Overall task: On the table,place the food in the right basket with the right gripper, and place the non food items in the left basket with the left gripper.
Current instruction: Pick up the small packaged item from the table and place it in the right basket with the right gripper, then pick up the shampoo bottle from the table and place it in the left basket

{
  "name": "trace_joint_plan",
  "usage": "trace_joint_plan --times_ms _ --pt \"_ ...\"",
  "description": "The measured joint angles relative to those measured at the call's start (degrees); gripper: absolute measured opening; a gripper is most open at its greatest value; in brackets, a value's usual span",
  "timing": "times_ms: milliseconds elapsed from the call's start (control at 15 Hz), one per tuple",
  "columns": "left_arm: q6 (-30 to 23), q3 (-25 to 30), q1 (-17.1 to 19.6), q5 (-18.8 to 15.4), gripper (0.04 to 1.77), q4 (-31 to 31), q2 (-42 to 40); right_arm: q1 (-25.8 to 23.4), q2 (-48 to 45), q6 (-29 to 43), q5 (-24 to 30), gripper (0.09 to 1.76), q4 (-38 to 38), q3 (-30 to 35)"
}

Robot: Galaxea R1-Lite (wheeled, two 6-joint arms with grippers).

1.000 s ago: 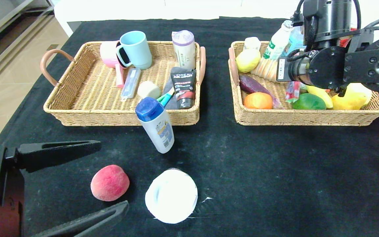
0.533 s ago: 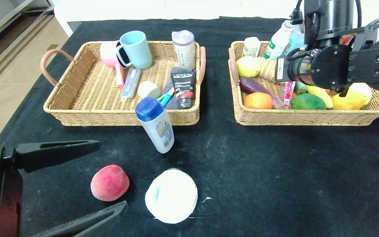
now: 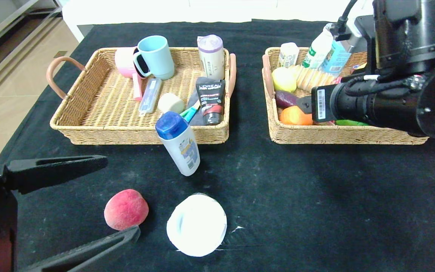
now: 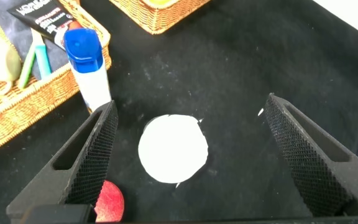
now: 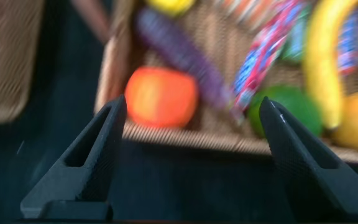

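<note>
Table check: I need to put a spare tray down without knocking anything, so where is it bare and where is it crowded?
Bare: the table in front of the right basket, right of the white dish. Crowded: near the left gripper, where peach, dish and bottle cluster; the right basket is full.

Bright, even overhead light, soft shadows on the black surface [image 3: 296, 196]. Right wrist view is smeared with motion blur beyond the right tool [image 5: 191, 155]; head view stays crisp.
</note>
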Motion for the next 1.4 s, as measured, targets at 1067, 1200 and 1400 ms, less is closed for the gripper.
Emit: trace_joint_plan --times_ms 1067,1200,1400 --pt "1.7 -0.7 -0.2 8.5 1.72 1.4 2.2 -5.5 -20.4 -12.3 44.2 1.69 -32.7 43.8" --pt "1.5 -0.8 -0.1 11.2 1.72 1.1 4.2 -5.5 -20.8 -12.1 44.0 1.69 -36.2 46.5" --pt "0.5 -1.1 -0.2 13.7 1.72 0.6 7.4 -5.6 -20.7 -10.2 44.2 1.7 -40.6 49.7"
